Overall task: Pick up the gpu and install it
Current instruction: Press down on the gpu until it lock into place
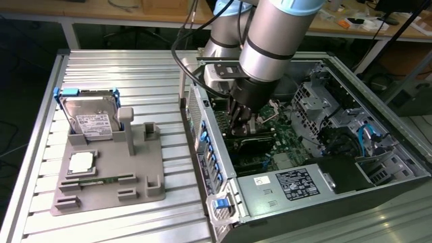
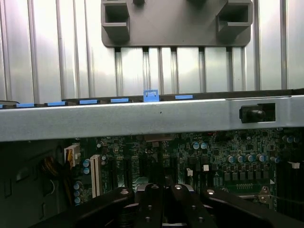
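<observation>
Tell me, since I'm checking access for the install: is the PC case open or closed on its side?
Open. The case has no side panel, so the motherboard lies exposed, and the claw reaches down inside.

Hard drive (image 1: 89, 119) on grey holder (image 1: 145, 174)

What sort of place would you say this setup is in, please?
Probably a robotics lab or workshop bench for PC assembly trials: an open computer case lies on a ribbed metal table, a grey fixture holds a hard drive, and wooden desks stand behind.
</observation>
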### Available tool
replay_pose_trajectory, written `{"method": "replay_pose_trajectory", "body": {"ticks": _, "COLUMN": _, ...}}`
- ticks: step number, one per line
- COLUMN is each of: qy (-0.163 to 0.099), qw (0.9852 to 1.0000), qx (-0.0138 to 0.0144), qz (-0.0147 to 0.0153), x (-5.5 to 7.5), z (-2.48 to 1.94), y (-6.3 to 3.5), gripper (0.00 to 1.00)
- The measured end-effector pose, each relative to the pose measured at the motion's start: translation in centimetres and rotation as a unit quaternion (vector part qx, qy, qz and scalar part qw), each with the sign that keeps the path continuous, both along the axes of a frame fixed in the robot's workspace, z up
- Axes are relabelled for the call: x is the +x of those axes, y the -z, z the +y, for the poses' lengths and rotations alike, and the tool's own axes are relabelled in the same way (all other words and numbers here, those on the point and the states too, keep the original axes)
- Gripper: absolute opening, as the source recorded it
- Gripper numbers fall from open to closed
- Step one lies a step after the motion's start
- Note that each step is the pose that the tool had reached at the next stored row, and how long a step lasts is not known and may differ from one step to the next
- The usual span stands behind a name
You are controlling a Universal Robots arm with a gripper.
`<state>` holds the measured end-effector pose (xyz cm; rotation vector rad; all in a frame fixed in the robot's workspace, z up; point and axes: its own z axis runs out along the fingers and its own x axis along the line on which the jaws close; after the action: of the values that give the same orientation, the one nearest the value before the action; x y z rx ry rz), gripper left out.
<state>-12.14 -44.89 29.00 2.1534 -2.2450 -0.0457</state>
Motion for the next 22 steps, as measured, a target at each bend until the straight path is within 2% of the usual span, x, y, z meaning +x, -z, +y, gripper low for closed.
{"method": "replay_pose_trajectory", "body": {"ticks": 4, "qy": 0.0, "qw": 1.0, "qx": -0.0001, "qz": 0.0056, "x": -0.6, "z": 0.09, "y": -0.29, "gripper": 0.11}}
{"method": "replay_pose_trajectory", "body": {"ticks": 8, "qy": 0.0, "qw": 1.0, "qx": -0.0001, "qz": 0.0077, "x": -1.3, "z": 0.13, "y": -0.5, "gripper": 0.11}}
{"method": "replay_pose_trajectory", "body": {"ticks": 11, "qy": 0.0, "qw": 0.9999, "qx": 0.0, "qz": 0.0121, "x": -2.1, "z": 0.16, "y": -0.8, "gripper": 0.11}}
{"method": "replay_pose_trajectory", "body": {"ticks": 15, "qy": 0.0, "qw": 0.9999, "qx": 0.0, "qz": 0.0159, "x": -2.9, "z": 0.17, "y": -0.8, "gripper": 0.11}}
{"method": "replay_pose_trajectory", "body": {"ticks": 22, "qy": 0.0, "qw": 0.9999, "qx": -0.0001, "qz": 0.0164, "x": -3.0, "z": 0.17, "y": -1.38, "gripper": 0.11}}
